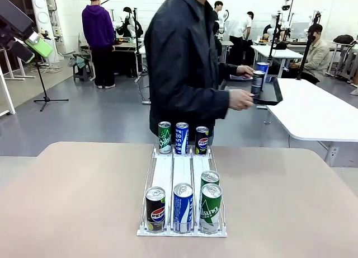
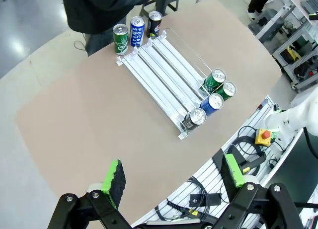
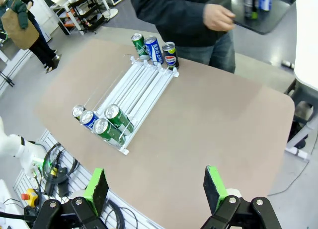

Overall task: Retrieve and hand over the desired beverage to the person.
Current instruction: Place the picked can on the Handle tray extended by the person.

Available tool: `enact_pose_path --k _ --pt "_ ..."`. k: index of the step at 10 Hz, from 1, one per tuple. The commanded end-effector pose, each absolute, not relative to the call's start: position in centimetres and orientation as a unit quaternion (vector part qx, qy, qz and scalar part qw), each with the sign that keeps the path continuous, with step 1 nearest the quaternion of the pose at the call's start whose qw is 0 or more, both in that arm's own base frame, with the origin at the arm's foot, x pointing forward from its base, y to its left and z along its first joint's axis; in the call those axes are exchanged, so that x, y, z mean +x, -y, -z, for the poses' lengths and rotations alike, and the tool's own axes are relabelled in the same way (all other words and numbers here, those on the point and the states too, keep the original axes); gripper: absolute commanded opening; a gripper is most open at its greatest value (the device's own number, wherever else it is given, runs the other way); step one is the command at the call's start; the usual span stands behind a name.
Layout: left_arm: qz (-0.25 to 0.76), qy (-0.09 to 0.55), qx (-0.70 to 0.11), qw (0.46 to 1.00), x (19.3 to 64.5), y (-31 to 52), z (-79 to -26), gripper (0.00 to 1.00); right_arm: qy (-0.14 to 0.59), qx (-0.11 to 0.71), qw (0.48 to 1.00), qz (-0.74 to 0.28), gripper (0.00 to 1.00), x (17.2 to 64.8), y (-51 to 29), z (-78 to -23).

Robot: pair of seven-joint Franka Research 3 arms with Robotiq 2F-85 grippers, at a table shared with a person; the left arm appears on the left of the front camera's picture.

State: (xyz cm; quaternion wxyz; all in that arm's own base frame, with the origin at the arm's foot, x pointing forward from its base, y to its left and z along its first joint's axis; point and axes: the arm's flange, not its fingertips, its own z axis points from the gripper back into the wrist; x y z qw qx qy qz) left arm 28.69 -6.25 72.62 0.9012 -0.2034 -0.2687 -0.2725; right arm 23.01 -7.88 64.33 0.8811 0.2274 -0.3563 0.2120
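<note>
Glossy metal cans (image 1: 183,207), matt, seemingly laminate table (image 1: 78,202)

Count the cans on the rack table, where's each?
7. On the rack, near end: Pepsi, blue can, two green cans in line. Far end: green, blue, Pepsi. None looks hidden.

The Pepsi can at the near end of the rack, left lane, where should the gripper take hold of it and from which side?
Judging by its pose, grip the Pepsi can around its upper body, coming from above. It stands upright, close to the blue can beside it, and the rack rails flank its base, so a side approach looks cramped. The left gripper, open, seems nearest.
</note>
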Motion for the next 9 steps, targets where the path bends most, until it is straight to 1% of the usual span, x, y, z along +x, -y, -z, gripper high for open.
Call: enact_pose_path --k 1,9 --pt "0.276 0.266 -0.201 0.902 28.7 6.13 -72.86 1.0 0.357 0.238 0.875 -0.223 1.0 23.11 7.78 -64.22" --pt "0.276 0.266 -0.201 0.902 28.7 6.13 -72.86 1.0 0.357 0.238 0.875 -0.223 1.0 23.11 7.78 -64.22"
